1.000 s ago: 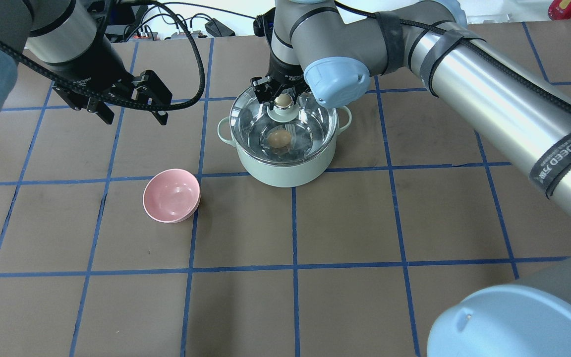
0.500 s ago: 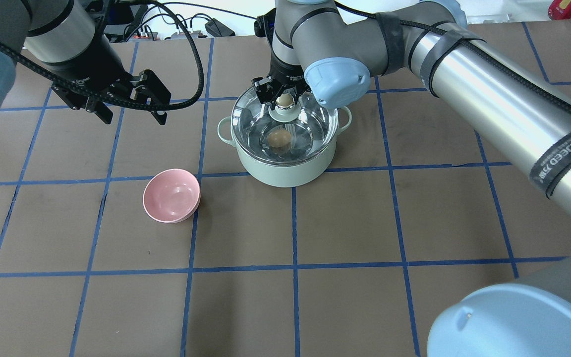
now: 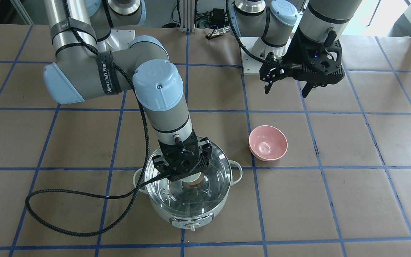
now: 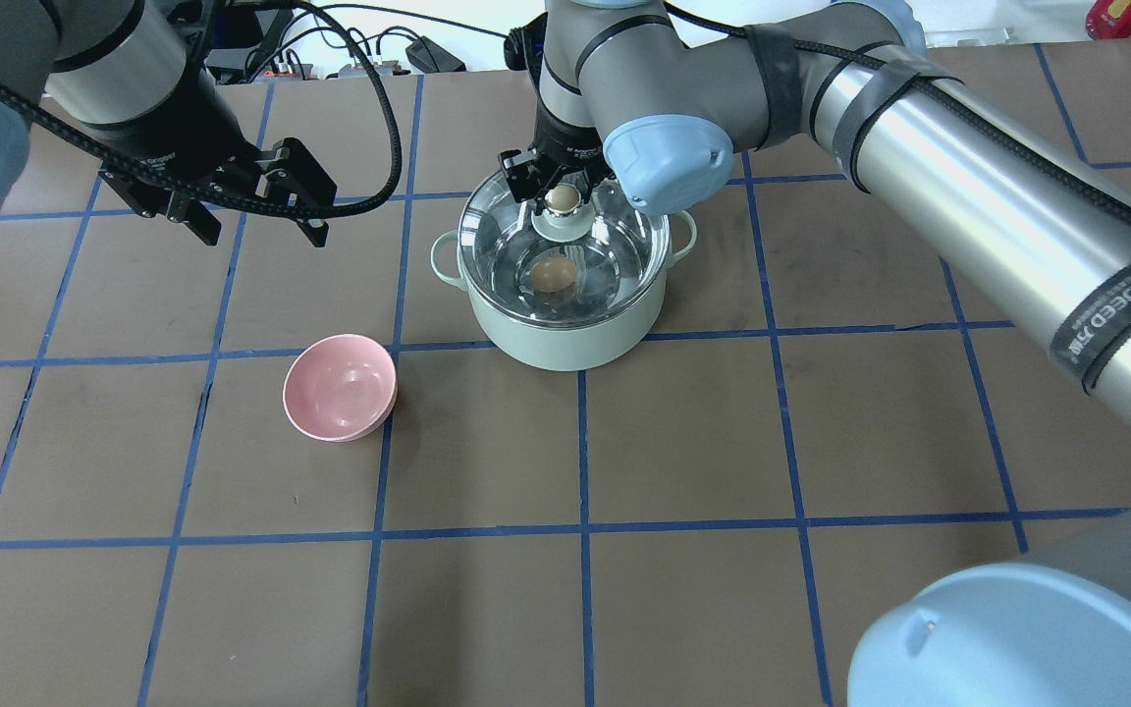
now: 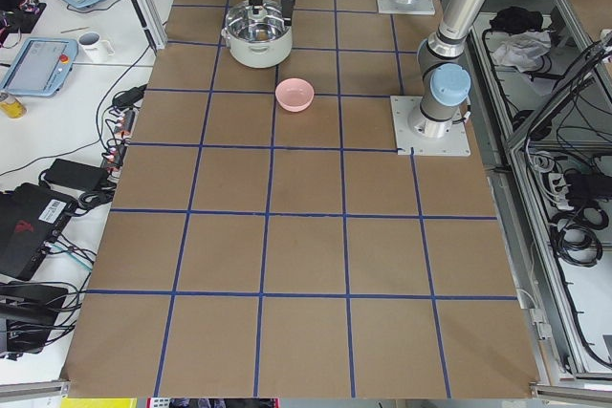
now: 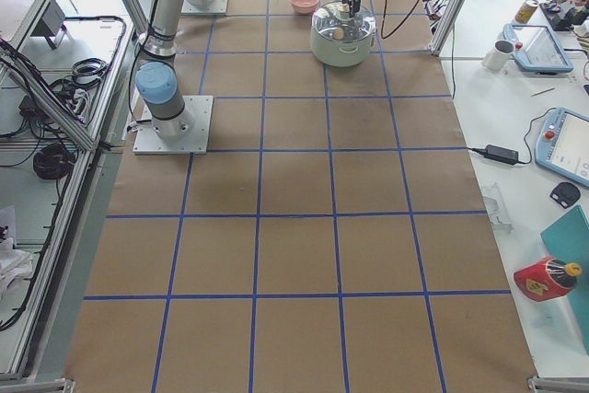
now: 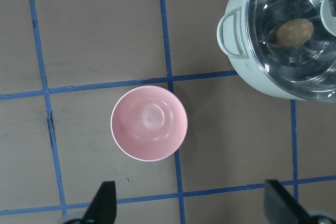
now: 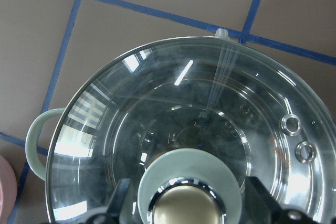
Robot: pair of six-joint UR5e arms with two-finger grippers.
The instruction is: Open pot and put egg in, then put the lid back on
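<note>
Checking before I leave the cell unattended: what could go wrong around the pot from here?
1. The right pincer straddles the knob of the lid, jaws open. Pulling away sideways rather than straight up could snag the knob and drag the lid off the pot.
2. The egg lies loose inside the pot, so any such jolt might roll or crack it.

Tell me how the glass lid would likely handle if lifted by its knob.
Likely rigid and fragile: the lid is a clear glass dome, so a drop could crack it. The round knob looks glossy, so it may slip in the jaws. Held only there, the wide dome might tilt.
</note>
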